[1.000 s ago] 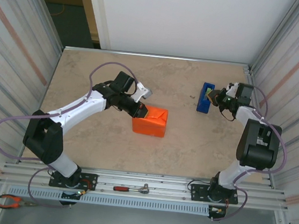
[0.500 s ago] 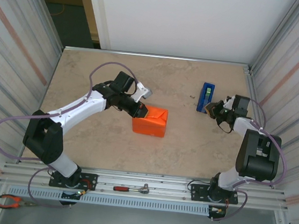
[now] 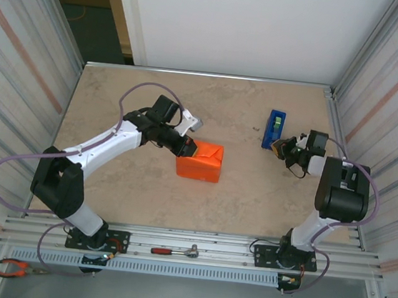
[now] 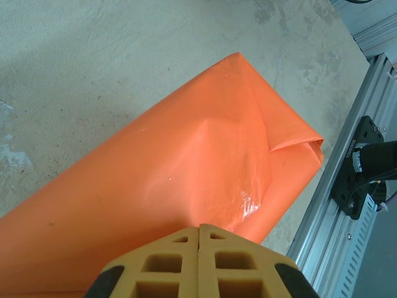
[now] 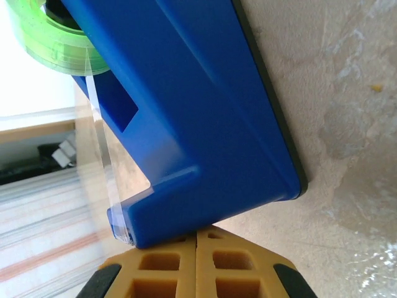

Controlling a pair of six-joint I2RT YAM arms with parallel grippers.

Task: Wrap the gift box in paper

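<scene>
The gift box sits mid-table, covered in the orange paper, which ends in a folded flap at its far corner. My left gripper is shut, its closed tips pressed against the paper on the box's left side. The blue tape dispenser stands at the right. My right gripper is shut, its tips touching the dispenser's cutter end. A clear tape strip runs from the green roll to the cutter.
A ratchet tool lies on the front rail and red pliers lie at the bottom left. Corrugated walls close in both sides. The aluminium rail runs just past the box.
My right gripper has drawn back from beside the dispenser's middle to its near end. The left gripper and the box have not moved.
</scene>
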